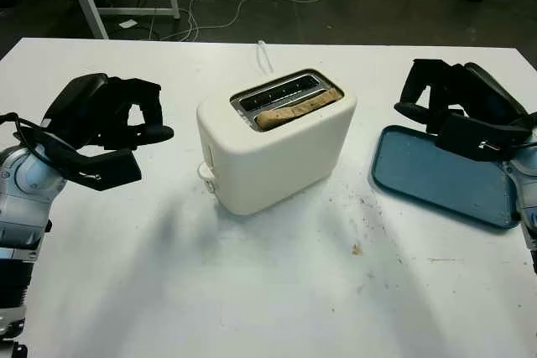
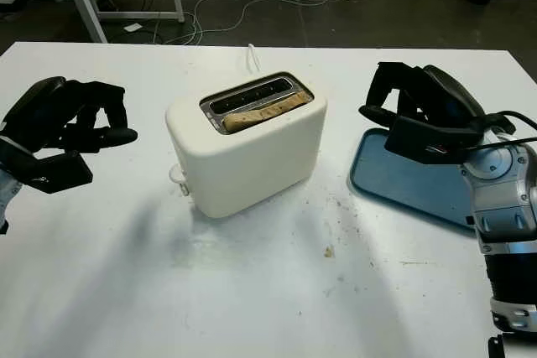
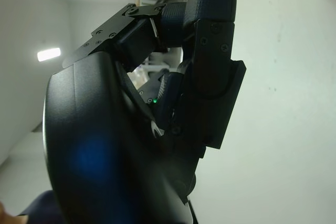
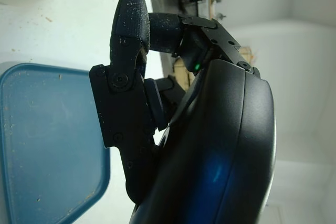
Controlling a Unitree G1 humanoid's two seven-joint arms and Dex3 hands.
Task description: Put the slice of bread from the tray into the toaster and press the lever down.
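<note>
Brown slice of bread (image 1: pixel 298 109) is sitting in the near slot of the cream plastic toaster (image 1: pixel 277 144) at the middle of the white table (image 1: pixel 277 299). Blue plastic tray (image 1: pixel 440 175) is lying right of it. Left hand (image 1: pixel 109 127) is hovering left of the toaster, fingers curled, holding nothing. Right hand (image 1: pixel 457 111) is hovering over the tray, curled, grasping nothing.

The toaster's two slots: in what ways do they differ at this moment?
The front slot of the toaster, nearer the robot, holds the slice of bread, whose brown edge reaches the rim; the rear slot holds nothing, so its dark inside and metal guides show. The front slot lies about as near the lever as the rear one. Both are long, parallel and open upward.
</note>
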